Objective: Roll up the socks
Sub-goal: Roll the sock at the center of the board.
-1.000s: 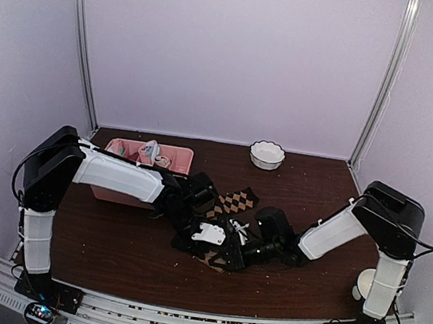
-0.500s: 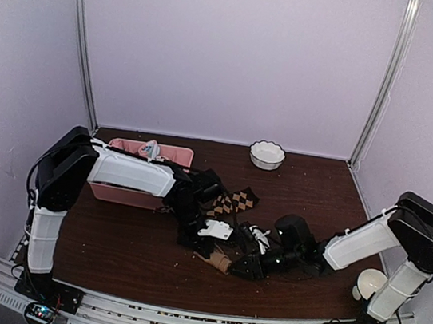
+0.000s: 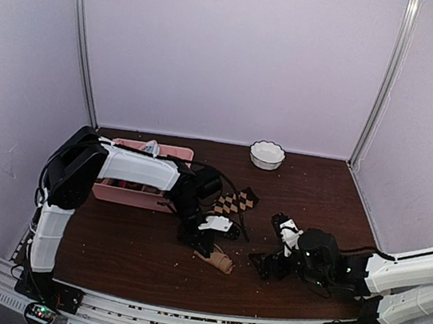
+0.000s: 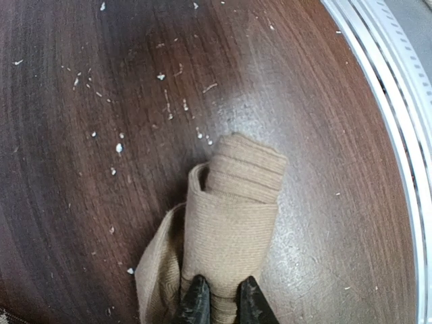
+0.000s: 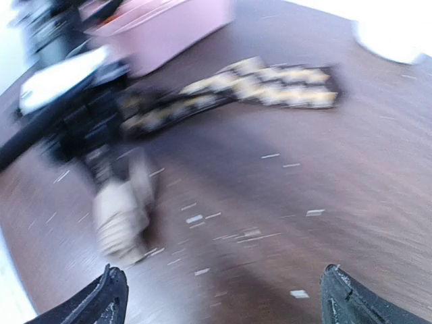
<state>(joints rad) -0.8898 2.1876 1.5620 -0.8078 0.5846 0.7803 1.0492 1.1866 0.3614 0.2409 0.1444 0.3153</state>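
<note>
The tan sock (image 4: 233, 216) lies rolled into a short bundle on the dark wooden table, with a loose flap at its left side. My left gripper (image 4: 223, 305) is shut on the near end of this roll. From above, the left gripper (image 3: 209, 245) sits just over the tan roll (image 3: 220, 262). The brown argyle sock (image 3: 235, 201) lies flat behind it, partly under the left arm, and it also shows in the blurred right wrist view (image 5: 270, 84). My right gripper (image 3: 269, 244) stands wide open and empty to the right of the roll, apart from it (image 5: 223, 290).
A pink divided tray (image 3: 125, 195) sits at the back left behind the left arm. A white bowl (image 3: 267, 154) stands near the back wall. Pale lint specks dot the table (image 4: 121, 147). The table's metal front rail (image 4: 385, 88) runs close to the roll.
My right gripper has let go, opened wide and pulled back to the right, away from the tan roll. The left gripper keeps its grip on the roll.
</note>
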